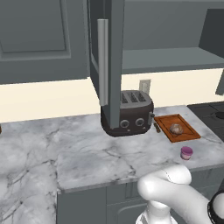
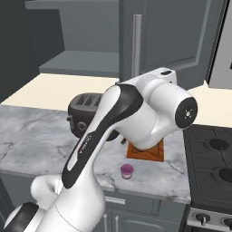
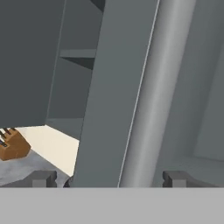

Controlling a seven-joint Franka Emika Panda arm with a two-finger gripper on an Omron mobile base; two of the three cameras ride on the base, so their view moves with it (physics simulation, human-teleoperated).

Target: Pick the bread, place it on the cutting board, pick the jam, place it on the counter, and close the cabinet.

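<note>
Gripper (image 3: 109, 178) fingertips stand wide apart, 1 each side of the cabinet (image 3: 109, 109) door's handle (image 3: 151, 109), seemingly untouched.

I see the bread (image 1: 176, 129) on the cutting board (image 1: 186, 124), the jam (image 1: 187, 152) near the counter's (image 1: 87, 148) front edge, the cabinet (image 1: 114, 52) door open.
</note>
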